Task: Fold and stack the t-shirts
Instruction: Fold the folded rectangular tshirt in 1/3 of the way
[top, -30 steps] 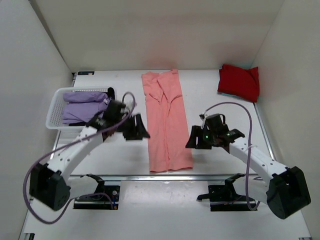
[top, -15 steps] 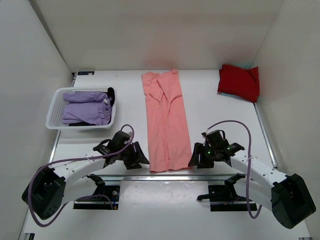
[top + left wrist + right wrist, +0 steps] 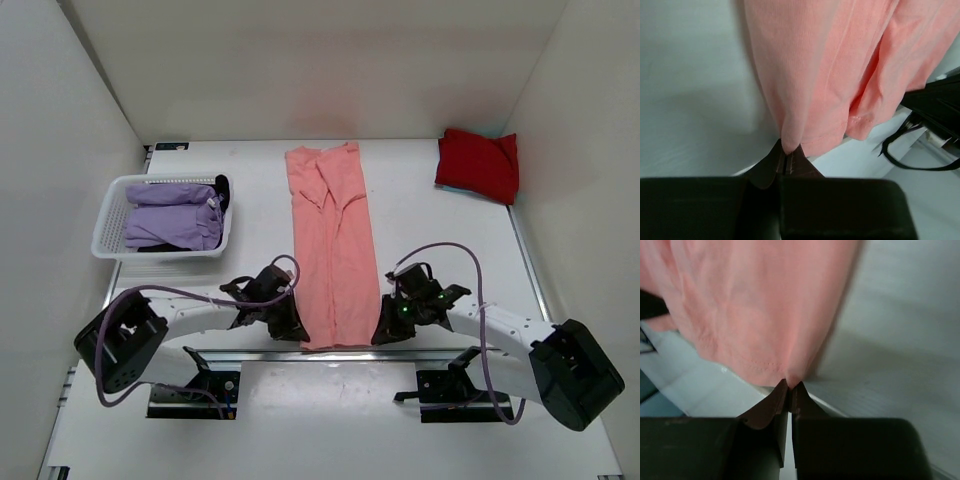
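White walls close in a pale desk [image 3: 430, 205]. Well beyond the left gripper [image 3: 292, 328] and off to its left stands a white lattice basket [image 3: 103, 228] holding folded lavender t-shirts [image 3: 170, 215]; something dark lies among them, too small to make out. That gripper is clamped on the near left corner of the salmon-pink t-shirt [image 3: 335, 250], with the cloth pinched between its tips in the wrist view. The shirt lies flat as a narrow strip between the two grippers, its long axis running straight away from them and its stitched hem just short of the metal rail. From above, both held corners are hidden under the gripper bodies. The right gripper [image 3: 385, 330] is closed on the near right hem corner. Far beyond it, to its right, a red t-shirt [image 3: 478, 165] lies bunched by the wall
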Controlling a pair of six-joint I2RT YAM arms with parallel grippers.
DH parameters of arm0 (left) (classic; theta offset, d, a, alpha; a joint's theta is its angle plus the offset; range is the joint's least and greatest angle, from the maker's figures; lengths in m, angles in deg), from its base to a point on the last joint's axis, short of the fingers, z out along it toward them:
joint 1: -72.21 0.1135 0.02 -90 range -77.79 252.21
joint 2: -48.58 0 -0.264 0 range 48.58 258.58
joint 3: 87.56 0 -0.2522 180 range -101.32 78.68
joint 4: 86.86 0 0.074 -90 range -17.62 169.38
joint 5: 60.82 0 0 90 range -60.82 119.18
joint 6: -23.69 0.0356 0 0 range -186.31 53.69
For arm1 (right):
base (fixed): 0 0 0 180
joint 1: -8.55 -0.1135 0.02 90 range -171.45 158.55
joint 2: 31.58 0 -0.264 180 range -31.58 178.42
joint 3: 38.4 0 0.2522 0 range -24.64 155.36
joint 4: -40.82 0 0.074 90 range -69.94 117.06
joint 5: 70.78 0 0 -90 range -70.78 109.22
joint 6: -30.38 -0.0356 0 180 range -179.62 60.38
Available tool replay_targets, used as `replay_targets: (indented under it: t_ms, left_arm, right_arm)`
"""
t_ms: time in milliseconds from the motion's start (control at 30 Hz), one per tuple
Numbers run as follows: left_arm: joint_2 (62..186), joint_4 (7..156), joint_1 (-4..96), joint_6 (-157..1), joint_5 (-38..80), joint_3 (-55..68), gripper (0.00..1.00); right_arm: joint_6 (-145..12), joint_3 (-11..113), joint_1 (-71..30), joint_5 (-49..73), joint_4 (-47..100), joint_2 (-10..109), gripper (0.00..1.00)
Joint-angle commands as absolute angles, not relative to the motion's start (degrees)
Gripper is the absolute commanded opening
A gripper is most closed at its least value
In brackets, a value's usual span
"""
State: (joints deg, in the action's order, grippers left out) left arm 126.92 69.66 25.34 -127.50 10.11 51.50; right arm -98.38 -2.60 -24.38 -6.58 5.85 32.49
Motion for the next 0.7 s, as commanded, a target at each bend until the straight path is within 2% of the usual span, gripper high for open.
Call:
replay_targets:
  t_ms: [0, 167, 300, 467, 567, 667]
  left_arm:
    - [122.4, 61.0, 26.1, -123.6, 8.0, 50.0, 0.0]
    - [118.5, 52.6, 28.1, -121.4, 6.1, 45.6, 0.0]
    - [121.8, 51.4, 33.1, -119.4, 5.2, 40.9, 0.0]
    - [129.4, 49.1, 43.5, -114.9, 3.7, 29.8, 0.0]
    - [137.0, 47.8, 49.6, -111.9, 3.0, 19.9, 0.0]
    - [149.0, 45.6, 51.6, -109.3, 3.5, 7.7, 0.0]
  right_arm:
    - [-97.3, 1.0, -29.6, -8.6, 0.8, 32.7, 0.0]
    - [-95.8, 5.1, -28.3, -15.2, -3.9, 32.9, 0.0]
    - [-88.2, 10.9, -21.5, -17.1, -7.7, 38.5, 0.0]
    - [-77.0, 28.4, -13.6, -16.3, -15.1, 49.3, 0.0]
    - [-73.2, 40.1, -9.5, -16.0, -18.0, 57.8, 0.0]
    - [-72.1, 51.7, -6.1, -15.4, -19.9, 67.5, 0.01]
